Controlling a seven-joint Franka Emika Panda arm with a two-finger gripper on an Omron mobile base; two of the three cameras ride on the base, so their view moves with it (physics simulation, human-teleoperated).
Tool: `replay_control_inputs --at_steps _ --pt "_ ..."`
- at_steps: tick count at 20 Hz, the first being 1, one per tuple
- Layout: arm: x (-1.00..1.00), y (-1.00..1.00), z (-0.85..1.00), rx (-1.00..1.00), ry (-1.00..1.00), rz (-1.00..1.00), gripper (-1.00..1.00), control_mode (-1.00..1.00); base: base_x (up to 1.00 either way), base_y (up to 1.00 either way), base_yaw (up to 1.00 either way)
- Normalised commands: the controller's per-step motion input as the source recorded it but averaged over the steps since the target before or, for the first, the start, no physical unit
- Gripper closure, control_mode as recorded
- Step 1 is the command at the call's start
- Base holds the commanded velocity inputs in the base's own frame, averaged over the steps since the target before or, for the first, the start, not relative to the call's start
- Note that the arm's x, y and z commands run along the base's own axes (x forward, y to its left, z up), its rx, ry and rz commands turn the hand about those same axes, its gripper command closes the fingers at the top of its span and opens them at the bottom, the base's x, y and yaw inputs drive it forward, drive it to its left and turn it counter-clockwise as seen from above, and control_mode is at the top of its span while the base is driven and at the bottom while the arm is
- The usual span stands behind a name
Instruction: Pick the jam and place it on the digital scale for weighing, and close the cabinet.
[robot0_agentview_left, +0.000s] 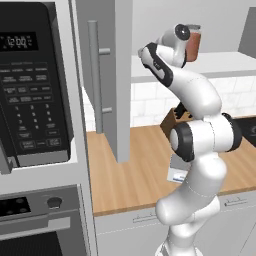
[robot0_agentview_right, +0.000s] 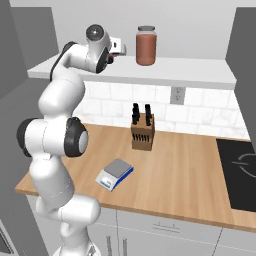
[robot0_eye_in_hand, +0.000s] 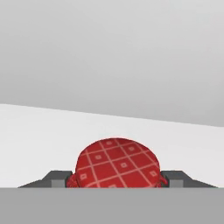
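Observation:
The jam (robot0_eye_in_hand: 117, 164), a small jar with a red checked lid, stands on the white shelf of the cabinet (robot0_agentview_right: 165, 72). My gripper (robot0_eye_in_hand: 117, 178) reaches onto that shelf, its two dark fingertips (robot0_eye_in_hand: 59, 178) pressed against the jam's left and right sides. From the right base view the hand (robot0_agentview_right: 116, 51) is up at shelf height, with a bit of red jam (robot0_agentview_right: 111, 59) beneath it. The cabinet door (robot0_agentview_left: 112, 75) stands open with its long bar handle (robot0_agentview_left: 93, 75) facing me. The digital scale (robot0_agentview_right: 115, 174) lies on the wooden counter below, with nothing on it.
A taller brownish-red jar (robot0_agentview_right: 146, 45) stands on the shelf right of the hand. A wooden knife block (robot0_agentview_right: 142, 131) sits behind the scale. A black microwave (robot0_agentview_left: 30, 85) fills the left; a black cooktop (robot0_agentview_right: 240, 170) is at the right.

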Motion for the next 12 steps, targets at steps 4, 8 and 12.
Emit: replay_control_inputs --at_steps 4,8,12 --pt "-0.26 -0.03 0.0 0.0 -0.08 0.0 1.0 -1.0 0.0 0.0 0.0" --pt "-0.81 0.0 0.05 0.07 -0.33 0.0 1.0 -1.0 0.0 0.0 0.0" --pt "-0.99 0.0 0.08 0.11 -0.38 0.0 1.0 -1.0 0.0 0.0 0.0"
